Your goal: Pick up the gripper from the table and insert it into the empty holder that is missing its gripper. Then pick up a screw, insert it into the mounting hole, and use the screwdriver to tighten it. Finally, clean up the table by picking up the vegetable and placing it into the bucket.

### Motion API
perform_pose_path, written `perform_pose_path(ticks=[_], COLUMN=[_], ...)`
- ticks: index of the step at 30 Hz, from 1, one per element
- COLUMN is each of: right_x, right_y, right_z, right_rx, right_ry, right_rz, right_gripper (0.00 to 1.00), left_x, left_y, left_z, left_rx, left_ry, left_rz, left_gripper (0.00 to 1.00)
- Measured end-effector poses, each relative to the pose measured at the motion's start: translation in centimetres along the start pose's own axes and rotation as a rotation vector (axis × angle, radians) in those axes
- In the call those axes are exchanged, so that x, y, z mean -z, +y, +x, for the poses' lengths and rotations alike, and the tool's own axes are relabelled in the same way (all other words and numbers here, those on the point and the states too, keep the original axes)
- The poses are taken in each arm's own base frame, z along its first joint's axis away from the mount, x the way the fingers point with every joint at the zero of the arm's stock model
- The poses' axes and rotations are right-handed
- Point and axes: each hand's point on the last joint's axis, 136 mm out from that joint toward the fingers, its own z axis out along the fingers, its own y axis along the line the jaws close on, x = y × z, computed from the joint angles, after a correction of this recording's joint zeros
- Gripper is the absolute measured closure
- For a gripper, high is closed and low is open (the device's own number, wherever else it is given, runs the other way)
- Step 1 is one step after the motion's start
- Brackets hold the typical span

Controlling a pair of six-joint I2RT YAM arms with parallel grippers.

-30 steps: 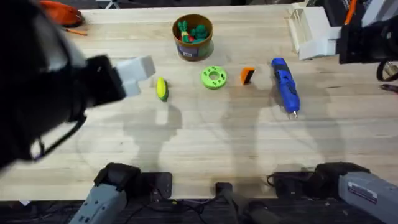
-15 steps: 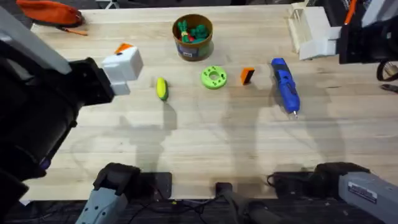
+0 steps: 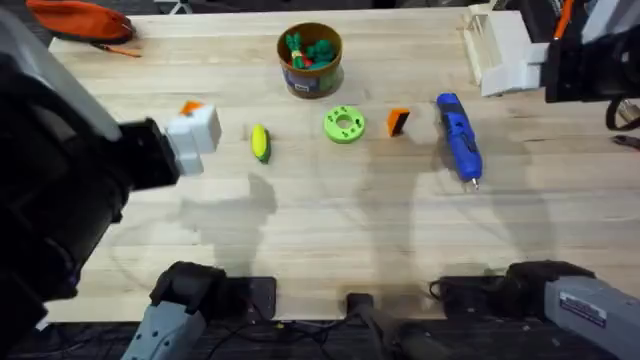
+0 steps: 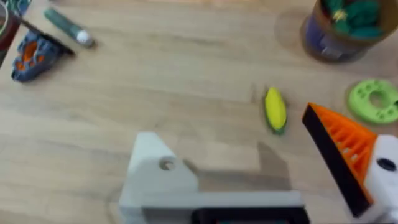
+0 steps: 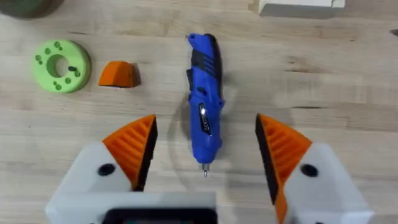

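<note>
Your orange finger pad [image 3: 398, 121] lies loose on the table, just right of the green holed disc [image 3: 344, 124] and left of the screwdriver [image 3: 458, 138]. In the right wrist view it rests with its rounded side up. The screwdriver's long axis runs near to far, its thin metal tip at the near end. The vegetable [image 3: 260, 142] lies left of the disc, also lengthwise near to far, with its green end nearer you.

The bucket [image 3: 311, 60] stands upright at the far middle and holds green and orange toy vegetables.

Your left gripper [image 4: 261, 171] hovers over the table's left side, fingers spread and holding nothing; one holder [image 4: 155, 171] is bare white with an open mounting hole, the other carries its orange pad. Your right gripper [image 5: 205, 152] hangs over the screwdriver, fingers wide apart, gripping nothing.
</note>
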Motion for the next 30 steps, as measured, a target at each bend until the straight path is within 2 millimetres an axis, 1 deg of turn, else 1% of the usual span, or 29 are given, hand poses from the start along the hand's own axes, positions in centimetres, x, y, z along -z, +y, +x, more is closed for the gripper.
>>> perform_pose_path(ticks=[2, 4, 7, 8, 10, 11, 13, 16, 20, 21, 25, 30], right_x=[0.0, 0.0, 0.0, 0.0, 0.0, 0.0, 0.0, 0.0, 0.0, 0.0, 0.0, 0.0], right_y=[0.0, 0.0, 0.0, 0.0, 0.0, 0.0, 0.0, 0.0, 0.0, 0.0, 0.0, 0.0], right_z=[0.0, 0.0, 0.0, 0.0, 0.0, 0.0, 0.0, 0.0, 0.0, 0.0, 0.0, 0.0], right_rx=[0.0, 0.0, 0.0, 0.0, 0.0, 0.0, 0.0, 0.0, 0.0, 0.0, 0.0, 0.0], right_ry=[0.0, 0.0, 0.0, 0.0, 0.0, 0.0, 0.0, 0.001, 0.0, 0.0, 0.0, 0.001], right_rz=[0.0, 0.0, 0.0, 0.0, 0.0, 0.0, 0.0, 0.0, 0.0, 0.0, 0.0, 0.0], right_gripper=[0.107, 0.107, 0.108, 0.108, 0.108, 0.108, 0.108, 0.107, 0.107, 0.107, 0.107, 0.108], left_x=[0.0, 0.0, 0.1, 0.3, 0.3, -0.6, -1.2, -1.9, -1.8, -1.6, -1.7, -0.8], left_y=[0.2, 0.1, -0.2, -0.6, -1.2, -2.6, -3.5, -4.5, -5.9, -7.1, -9.0, -11.0], left_z=[0.8, 0.3, -2.1, -4.3, -5.6, -6.6, -6.9, -5.8, -3.3, -1.5, 0.9, 2.8], left_rx=[-0.011, -0.004, 0.028, 0.057, 0.064, 0.046, 0.026, -0.007, -0.047, -0.074, -0.107, -0.151], left_ry=[0.033, 0.01, -0.083, -0.174, -0.232, -0.306, -0.362, -0.416, -0.467, -0.478, -0.463, -0.477], left_rz=[-0.009, -0.006, 0.009, 0.029, 0.063, 0.141, 0.205, 0.292, 0.397, 0.479, 0.6, 0.746], left_gripper=[0.014, 0.014, 0.014, 0.014, 0.014, 0.015, 0.014, 0.015, 0.015, 0.015, 0.015, 0.015])
